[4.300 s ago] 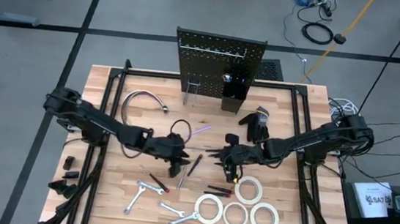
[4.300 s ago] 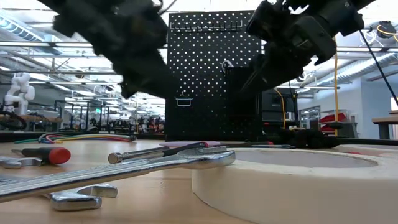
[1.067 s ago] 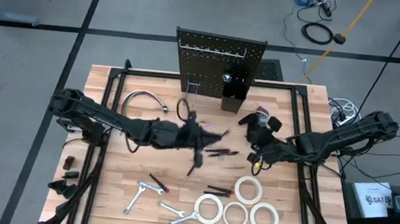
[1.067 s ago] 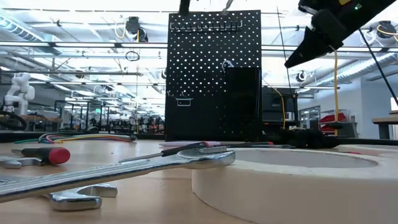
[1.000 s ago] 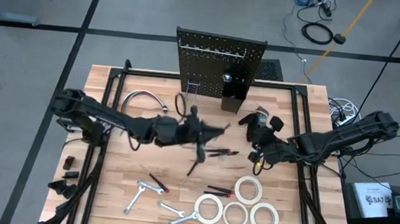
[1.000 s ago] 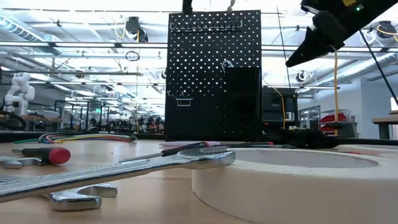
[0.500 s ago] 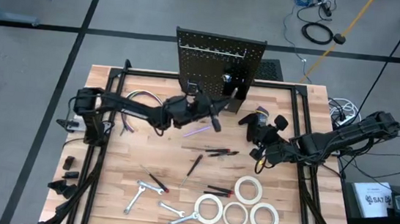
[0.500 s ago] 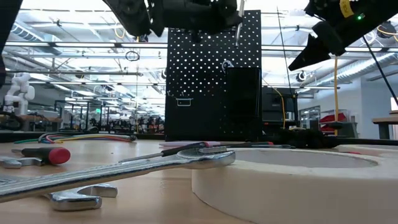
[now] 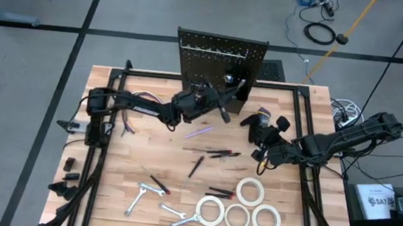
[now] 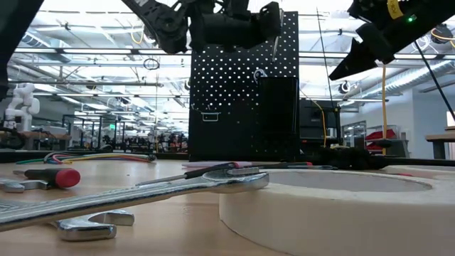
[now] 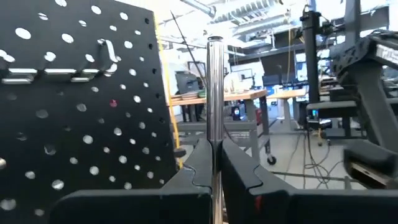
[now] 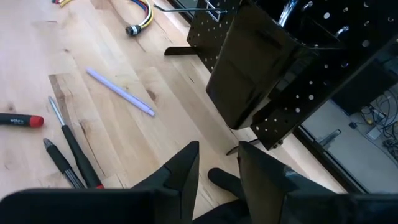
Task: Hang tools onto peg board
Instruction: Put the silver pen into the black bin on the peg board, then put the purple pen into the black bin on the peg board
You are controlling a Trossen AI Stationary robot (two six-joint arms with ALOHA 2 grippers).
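The peg board stands upright at the table's far edge, with hooks and a black box bin on its front. My left gripper hovers just in front of it, shut on a tool with a thin silver shaft. My right gripper hangs open over the table's right side, next to a black glove, with nothing between its fingers. Several white tape rolls, wrenches and screwdrivers lie flat on the near half of the table. My left gripper pinches the tool's silver shaft between its two fingers. The fingers come roughly level from the table's left toward the peg board, and the shaft runs across them. The tool is lifted clear of the table; its lower end sticks out below the fingers.
A purple pen lies on the wood below my left arm. A curved bundle of coloured cables sits at the far left, partly under that arm. A wrench and a tape roll fill the low view's foreground.
My left gripper has carried the tool from the middle of the table toward the far edge, up to the peg board's front, rolling as it went. The tool, which lay on the table, has swung round with it. It is now clear of the table.
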